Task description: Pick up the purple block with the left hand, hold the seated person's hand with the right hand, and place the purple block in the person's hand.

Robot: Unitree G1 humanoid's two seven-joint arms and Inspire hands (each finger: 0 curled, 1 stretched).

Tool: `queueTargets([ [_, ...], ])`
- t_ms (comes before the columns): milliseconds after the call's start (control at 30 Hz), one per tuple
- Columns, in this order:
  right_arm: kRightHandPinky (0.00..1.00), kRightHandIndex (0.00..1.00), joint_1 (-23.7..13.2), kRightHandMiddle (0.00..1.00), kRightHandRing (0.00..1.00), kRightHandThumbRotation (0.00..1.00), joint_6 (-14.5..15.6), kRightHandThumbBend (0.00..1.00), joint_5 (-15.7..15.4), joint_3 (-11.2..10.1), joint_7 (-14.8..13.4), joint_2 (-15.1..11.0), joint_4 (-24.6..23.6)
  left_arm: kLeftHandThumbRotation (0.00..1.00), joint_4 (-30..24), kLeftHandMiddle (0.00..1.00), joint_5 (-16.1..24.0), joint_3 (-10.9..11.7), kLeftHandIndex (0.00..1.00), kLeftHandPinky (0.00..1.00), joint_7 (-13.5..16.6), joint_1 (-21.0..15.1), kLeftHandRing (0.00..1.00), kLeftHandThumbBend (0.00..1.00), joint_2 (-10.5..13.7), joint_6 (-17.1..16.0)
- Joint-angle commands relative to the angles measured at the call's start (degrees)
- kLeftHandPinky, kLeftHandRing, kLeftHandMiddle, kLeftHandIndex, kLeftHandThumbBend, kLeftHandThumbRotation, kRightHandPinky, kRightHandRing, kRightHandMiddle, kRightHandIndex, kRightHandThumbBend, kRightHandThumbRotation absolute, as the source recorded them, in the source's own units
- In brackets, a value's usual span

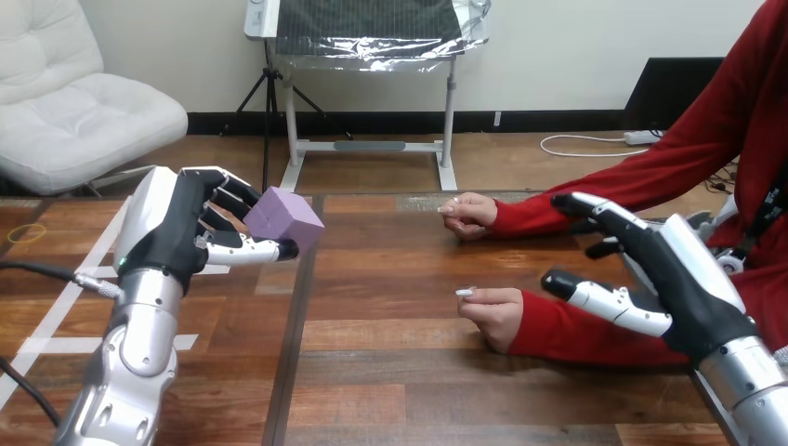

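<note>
1. Nearest of all, the left silver forearm (130, 367) rises from the bottom edge. The right silver forearm (757, 386) comes in at the bottom right corner.
2. The right robot hand (692, 283) is open. Its fingers are straight and spread and its thumb is stretched out. All of them point toward the middle of the bench (390, 372) and grasp nothing.
3. Just ahead of that thumb's tip, and apart from it, the person's nearer hand (491, 314) rests on the bench, loosely curled. Its red sleeve runs back beneath the right robot hand. The robot hand seems to hover over the sleeve rather than touch it, though this angle does not settle it.
4. Farther out, the left robot hand (177, 237) grips the purple block (283, 218). Its fingers are curled against the block's back face and its thumb is pressed along the lower edge.
5. The purple block sits at the fingertip end of the left robot hand, on the side facing the right robot hand. It is held clear of the bench and tilted onto one corner, well apart from both of the person's hands.
6. Farthest, the person's farther hand (469, 216) lies curled on the bench beyond the right robot hand's fingertips. It is between the two robot hands and closer to the right one.
</note>
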Motion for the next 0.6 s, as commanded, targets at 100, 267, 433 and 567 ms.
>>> queueTargets([
  [100, 0.73, 0.87, -5.77, 0.88, 0.85, 0.83, 0.15, 0.93, -1.52, 1.11, 0.41, -2.63, 0.37, 0.00, -2.17, 0.42, -0.95, 1.77, 0.47, 0.28, 0.35, -2.36, 0.36, 0.69, -0.74, -1.58],
  [267, 0.73, 0.87, -6.45, 0.88, 0.85, 0.83, -0.42, 0.93, -2.51, 1.63, 0.20, -3.65, 1.84, 0.00, -1.72, 0.41, -1.18, 2.08, 0.47, 0.27, 1.14, -2.45, 0.34, 0.69, -1.38, -2.52],
  [433, 0.73, 0.87, -6.96, 0.88, 0.85, 0.83, -0.80, 0.95, -2.59, 1.95, 0.36, -4.36, 2.98, 0.00, -1.03, 0.40, -1.11, 2.40, 0.46, 0.26, 2.47, -2.66, 0.33, 0.69, -2.12, -3.36],
  [567, 0.73, 0.87, -7.39, 0.88, 0.86, 0.83, -0.48, 0.96, -2.44, 2.11, 1.37, -5.13, 3.63, 0.00, 1.06, 0.40, -1.07, 2.64, 0.46, 0.26, 4.47, -3.39, 0.33, 0.69, -2.91, -5.10],
])
